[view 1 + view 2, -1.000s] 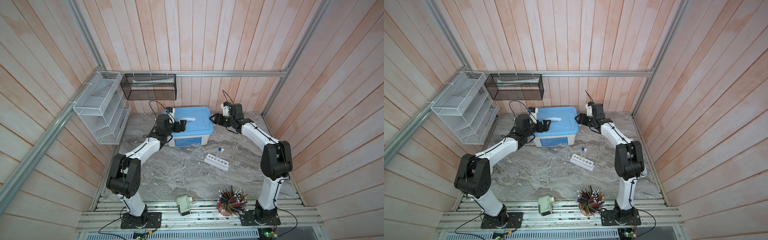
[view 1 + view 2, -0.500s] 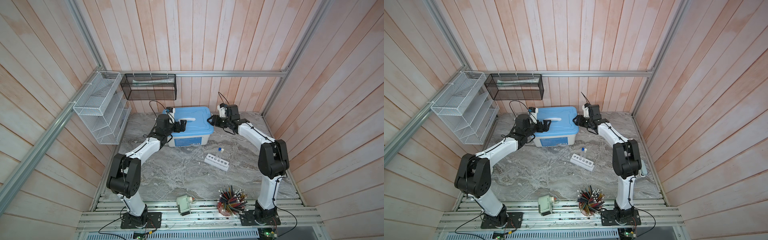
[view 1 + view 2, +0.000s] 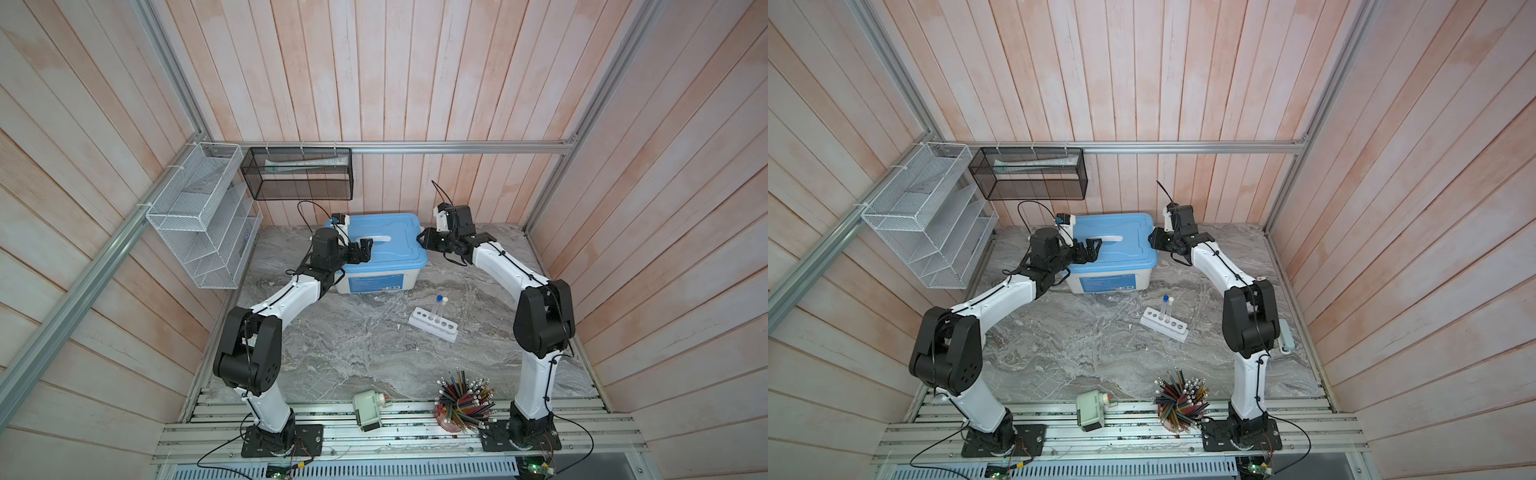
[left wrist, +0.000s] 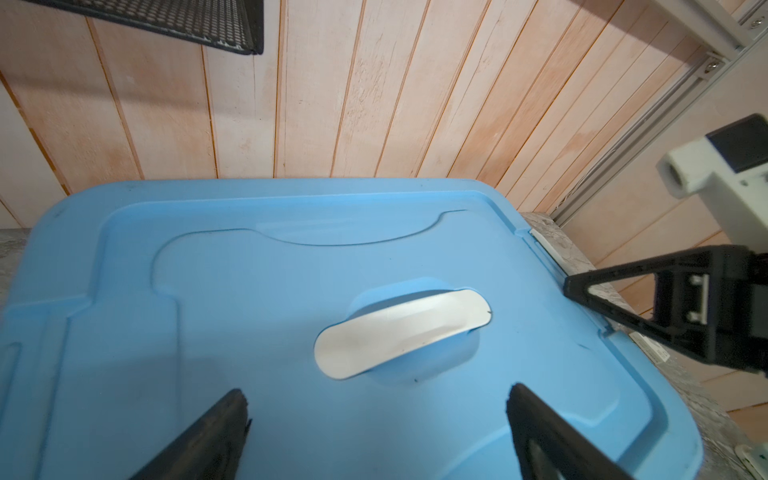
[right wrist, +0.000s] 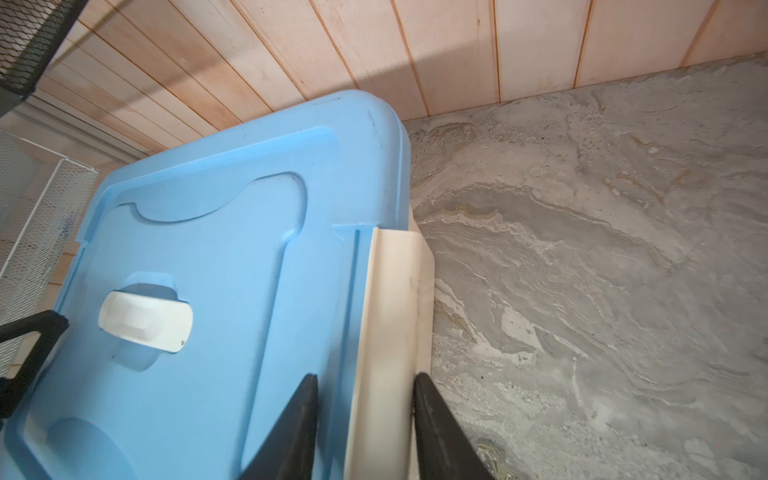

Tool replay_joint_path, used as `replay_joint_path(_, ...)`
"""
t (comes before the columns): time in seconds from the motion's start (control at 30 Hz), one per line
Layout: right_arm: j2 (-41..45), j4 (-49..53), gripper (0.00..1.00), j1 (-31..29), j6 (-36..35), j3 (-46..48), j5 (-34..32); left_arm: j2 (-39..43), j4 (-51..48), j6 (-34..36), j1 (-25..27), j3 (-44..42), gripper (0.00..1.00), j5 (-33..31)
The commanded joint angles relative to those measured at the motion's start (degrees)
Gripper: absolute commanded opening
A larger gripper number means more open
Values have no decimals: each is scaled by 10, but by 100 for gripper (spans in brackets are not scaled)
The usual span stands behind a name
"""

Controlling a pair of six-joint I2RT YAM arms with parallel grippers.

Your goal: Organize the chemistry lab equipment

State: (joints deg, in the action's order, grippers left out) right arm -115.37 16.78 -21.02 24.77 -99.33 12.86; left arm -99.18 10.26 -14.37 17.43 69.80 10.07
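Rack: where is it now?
In a top view the rack stands on the table right of centre, between the blue-lidded box behind and the pencil cup in front, holding two tubes.

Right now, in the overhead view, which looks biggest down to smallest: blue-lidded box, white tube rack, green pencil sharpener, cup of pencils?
1. blue-lidded box
2. cup of pencils
3. white tube rack and green pencil sharpener: look about alike, so not ranked.
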Motion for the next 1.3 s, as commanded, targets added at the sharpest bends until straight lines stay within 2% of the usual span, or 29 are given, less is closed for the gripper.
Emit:
replay_joint_path(0.0,-30,53,37,-16,-21,-30,-54,-4,15,5,-1,-14,98,4)
replay_joint_path(0.37,-40,87,29,-31,-24,-52,-110,6,21,5,-4,-25,98,5)
replay_joint_path(0.57,-36,94,27,-35,-24,-55,-122,13,17,5,-4,-23,98,4)
replay_joint_path(0.8,-39,131,38,-35,-48,-133,-129,67,-3,6,-12,-9,99,1)
replay_joint_path(1.03,-2,104,45,-44,-76,-159,-158,163,30,-61,-87,-79,100,2)
replay_joint_path(1.27,-10,96,46,-110,-118,-188,-150,201,43,-128,-189,-154,100,59)
